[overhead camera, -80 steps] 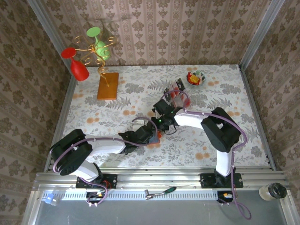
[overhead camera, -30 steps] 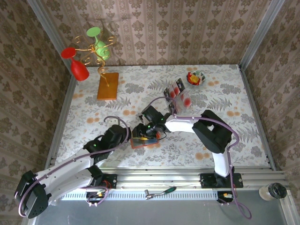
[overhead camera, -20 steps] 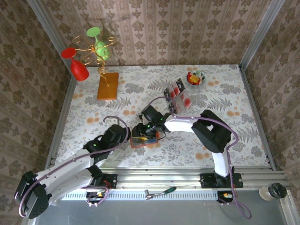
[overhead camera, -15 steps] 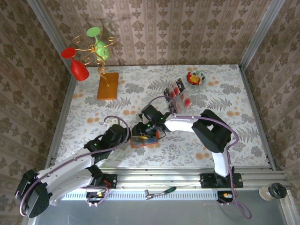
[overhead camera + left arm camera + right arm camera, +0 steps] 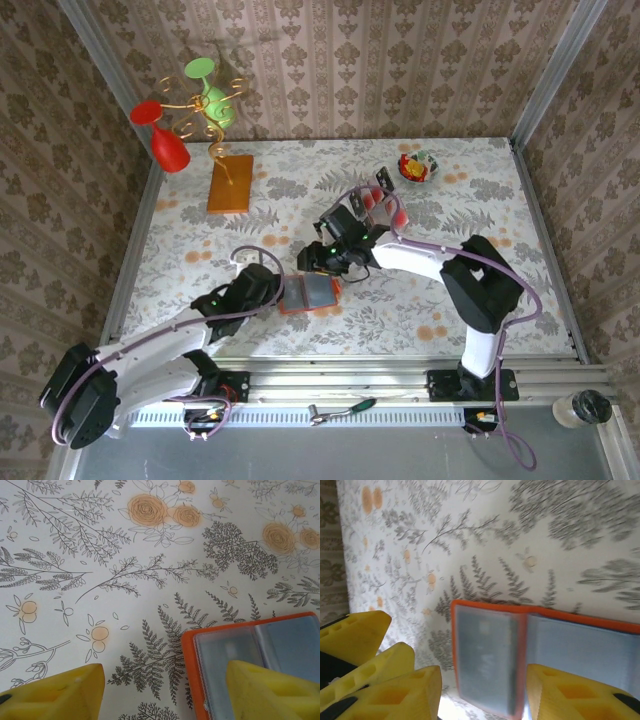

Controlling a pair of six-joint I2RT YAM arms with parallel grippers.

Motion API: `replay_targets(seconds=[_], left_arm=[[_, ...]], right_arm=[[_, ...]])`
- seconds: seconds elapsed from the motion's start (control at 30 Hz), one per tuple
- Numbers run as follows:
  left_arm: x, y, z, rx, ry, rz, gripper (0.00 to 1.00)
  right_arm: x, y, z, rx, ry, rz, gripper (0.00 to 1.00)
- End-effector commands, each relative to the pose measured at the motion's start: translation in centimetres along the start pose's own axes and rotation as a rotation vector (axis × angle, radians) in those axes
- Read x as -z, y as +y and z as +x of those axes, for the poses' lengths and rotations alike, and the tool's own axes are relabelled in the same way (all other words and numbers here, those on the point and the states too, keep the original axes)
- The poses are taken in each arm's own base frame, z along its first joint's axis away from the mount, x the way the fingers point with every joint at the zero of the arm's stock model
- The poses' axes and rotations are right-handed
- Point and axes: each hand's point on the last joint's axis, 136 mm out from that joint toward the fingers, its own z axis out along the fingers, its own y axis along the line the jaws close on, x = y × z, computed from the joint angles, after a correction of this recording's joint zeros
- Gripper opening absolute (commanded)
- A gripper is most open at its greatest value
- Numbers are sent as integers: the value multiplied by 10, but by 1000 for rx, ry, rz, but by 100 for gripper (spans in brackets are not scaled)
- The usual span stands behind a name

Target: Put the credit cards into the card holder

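Retreated right gripper [image 5: 312,264], left gripper [image 5: 165,675] both gape empty; card holder [image 5: 310,294] on floral table [image 5: 200,230].

I can't read any text, number or brand name on my feeds. The credit cards [image 5: 378,200] at the far side of the worktop [image 5: 200,230] each show a red round mark in the top view, but any lettering on them is too small for me to make out. In the right wrist view the open card holder [image 5: 485,655] has a faint pale smudge on its grey-blue left pocket. It's blurred, and I can't tell whether it is print.
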Motion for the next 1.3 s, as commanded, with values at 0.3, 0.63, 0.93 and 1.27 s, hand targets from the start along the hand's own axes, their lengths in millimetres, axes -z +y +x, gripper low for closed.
replay_targets(seconds=[0.3,0.63,0.93,1.27], left_arm=[[-8,-25,-12,-18,3,45,67],[-15,-39,-9,-56,30,47,69],[-22,-52,-5,-77,45,58,70],[-27,-57,3,-99,65,57,74]], right_arm=[[25,-96,24,205,62,459,53],[20,-120,27,193,53,521,27],[38,-131,35,159,25,532,4],[52,-123,31,122,-5,487,28]])
